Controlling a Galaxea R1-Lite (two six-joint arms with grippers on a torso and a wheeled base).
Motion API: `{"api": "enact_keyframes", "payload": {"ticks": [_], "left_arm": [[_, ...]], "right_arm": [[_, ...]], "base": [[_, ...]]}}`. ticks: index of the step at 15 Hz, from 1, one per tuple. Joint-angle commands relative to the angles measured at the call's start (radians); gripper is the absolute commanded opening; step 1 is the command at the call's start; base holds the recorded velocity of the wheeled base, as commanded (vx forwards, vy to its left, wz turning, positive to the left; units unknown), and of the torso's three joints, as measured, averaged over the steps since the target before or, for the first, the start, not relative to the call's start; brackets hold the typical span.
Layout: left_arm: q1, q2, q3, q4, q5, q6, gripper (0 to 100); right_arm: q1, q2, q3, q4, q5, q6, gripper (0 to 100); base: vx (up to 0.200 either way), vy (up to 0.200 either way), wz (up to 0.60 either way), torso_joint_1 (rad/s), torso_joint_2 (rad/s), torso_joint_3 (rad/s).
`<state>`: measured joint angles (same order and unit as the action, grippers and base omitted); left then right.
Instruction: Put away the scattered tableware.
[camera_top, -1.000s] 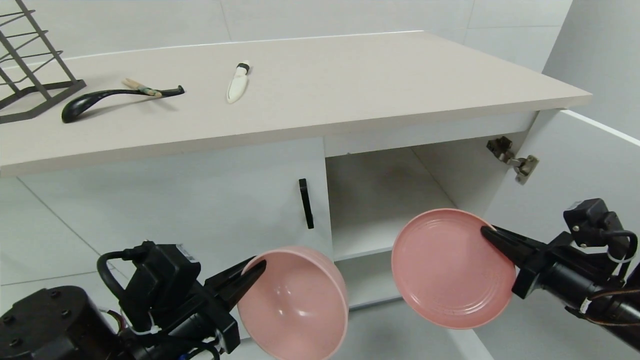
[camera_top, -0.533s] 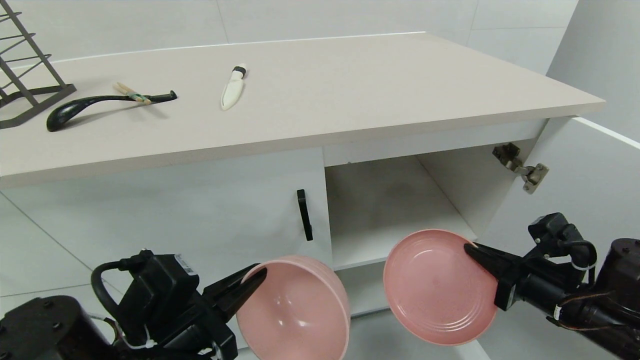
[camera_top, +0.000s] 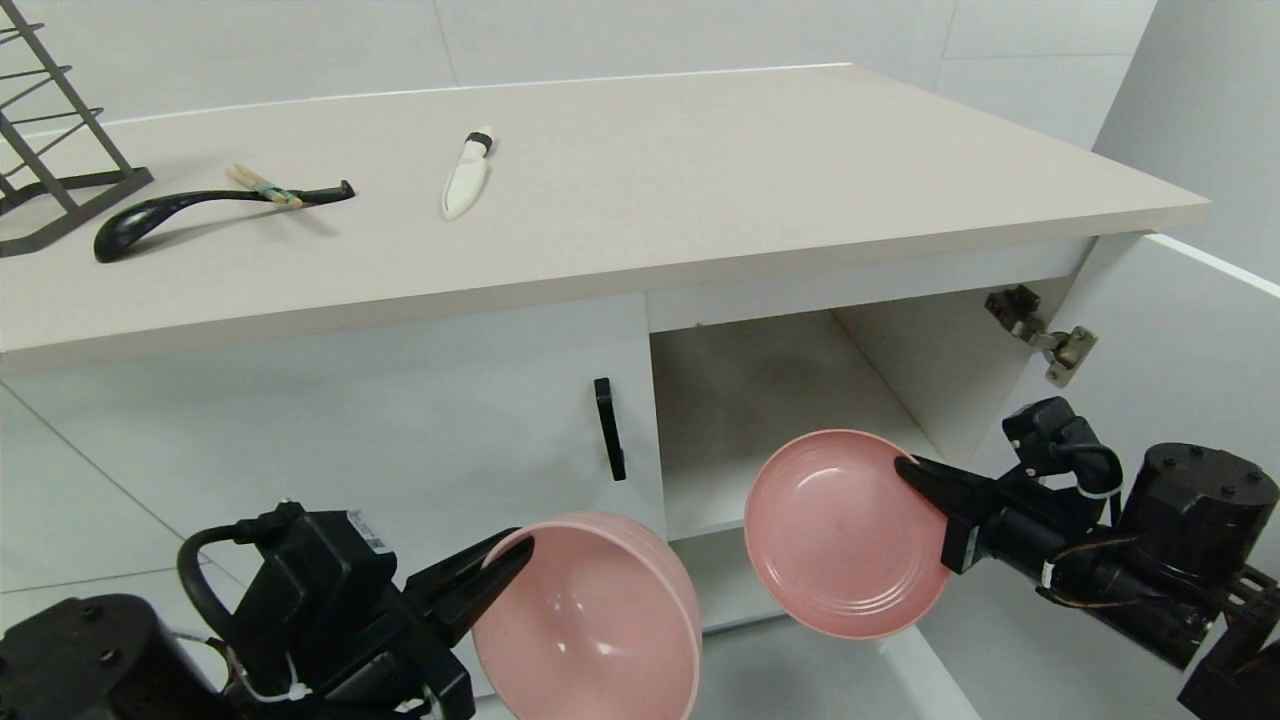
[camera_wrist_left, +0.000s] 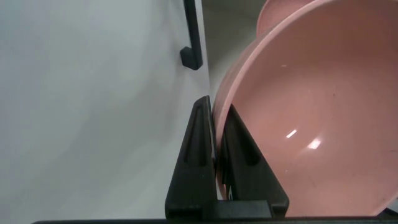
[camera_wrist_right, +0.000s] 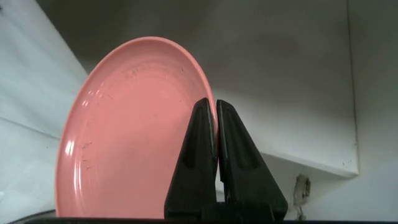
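Though partly off-frame, bowl (camera_top: 590, 630) in left tool (camera_top: 520, 545), plate (camera_top: 835, 545) in right tool (camera_top: 900, 466)

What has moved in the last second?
The right gripper, clamped on the pink plate, carried it down and toward the robot's left, closer to the open cabinet. The left gripper held the pink bowl in place. Nothing was released; ladle and knife lay unmoved.

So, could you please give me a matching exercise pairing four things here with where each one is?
Things:
1. pink bowl
2. pink plate
3. black ladle
4. white knife

Places:
A. on the countertop, by the wire rack
B. clamped in the right gripper
C. on the countertop, lying alone
D. clamped in the left gripper

Pairs: 1-D, 2-B, 3-A, 4-C.
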<state>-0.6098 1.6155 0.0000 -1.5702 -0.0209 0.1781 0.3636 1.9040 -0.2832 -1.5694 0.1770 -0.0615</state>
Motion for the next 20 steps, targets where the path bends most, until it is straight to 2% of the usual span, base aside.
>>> {"api": "enact_keyframes", "payload": {"ticks": [1, 3, 7, 10, 12, 18, 20], "left_arm": [[0.016, -0.002, 0.000, -0.001, 0.012, 0.000, 0], [0.016, -0.002, 0.000, 0.016, 0.044, 0.000, 0], [0.016, -0.075, 0.000, 0.104, 0.047, 0.000, 0], [0.018, -0.195, 0.000, 0.265, 0.047, 0.000, 0], [0.018, -0.212, -0.003, 0.292, 0.045, 0.001, 0], [0.019, -0.178, -0.009, 0.286, 0.045, 0.003, 0], [0.019, -0.172, -0.020, 0.260, 0.047, 0.011, 0]], "right_arm": [[-0.002, 0.053, -0.042, -0.001, -0.001, 0.006, 0], [-0.002, 0.082, -0.073, -0.001, -0.001, 0.037, 0], [-0.009, 0.144, -0.134, -0.001, -0.002, 0.077, 0], [-0.011, 0.193, -0.195, -0.001, -0.002, 0.100, 0], [-0.011, 0.214, -0.229, -0.001, -0.002, 0.104, 0], [-0.041, 0.316, -0.329, -0.001, -0.017, 0.108, 0], [-0.057, 0.352, -0.369, -0.001, -0.027, 0.150, 0]], "base": [[0.000, 0.000, 0.00, 0.000, 0.00, 0.000], [0.000, 0.000, 0.00, 0.000, 0.00, 0.000], [0.000, 0.000, 0.00, 0.000, 0.00, 0.000], [0.000, 0.000, 0.00, 0.000, 0.00, 0.000], [0.000, 0.000, 0.00, 0.000, 0.00, 0.000], [0.000, 0.000, 0.00, 0.000, 0.00, 0.000], [0.000, 0.000, 0.00, 0.000, 0.00, 0.000]]}}
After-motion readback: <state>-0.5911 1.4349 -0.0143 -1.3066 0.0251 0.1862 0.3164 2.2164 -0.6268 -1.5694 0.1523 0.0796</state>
